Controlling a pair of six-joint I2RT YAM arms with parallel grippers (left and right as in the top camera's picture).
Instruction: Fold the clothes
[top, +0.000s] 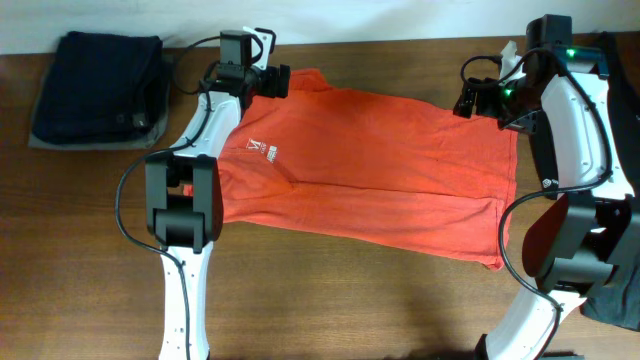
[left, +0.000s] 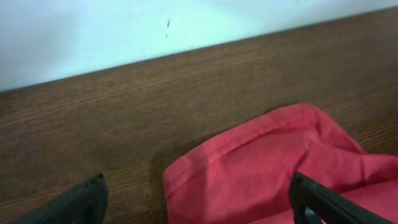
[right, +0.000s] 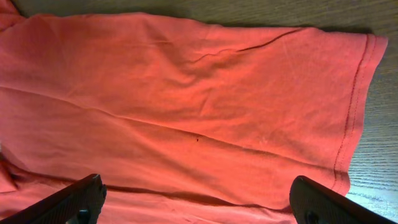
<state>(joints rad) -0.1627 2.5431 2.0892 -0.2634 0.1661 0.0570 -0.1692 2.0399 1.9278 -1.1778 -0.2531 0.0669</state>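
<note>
We see the red-orange T-shirt (top: 380, 160) lying spread out in the middle of the wooden worktop (top: 90, 250). Its length runs from about 10 o'clock to 4 o'clock in the overhead view. Small white lettering (top: 262, 150) shows on the cloth near its 9 o'clock end, and shallow creases run along the body.

The left gripper (top: 278, 82) sits at the shirt's 11 o'clock corner, close to the far edge of the worktop. In its wrist view the two dark fingers (left: 81, 202) stand wide apart and hold nothing. A rounded, stitched fold of the shirt lies between them on the wood, with the pale wall (left: 93, 37) beyond.

The right gripper (top: 470, 100) hangs over the shirt's edge at about 1 o'clock. Its fingers (right: 74, 199) are spread as wide as the view allows, above flat cloth and gripping nothing. They do not touch it. The stitched hem (right: 357, 93) runs down the 3 o'clock side of that view, with bare wood past it.

A stack of folded dark navy garments (top: 95, 85) rests at 10 o'clock on the worktop, well apart from the shirt.
</note>
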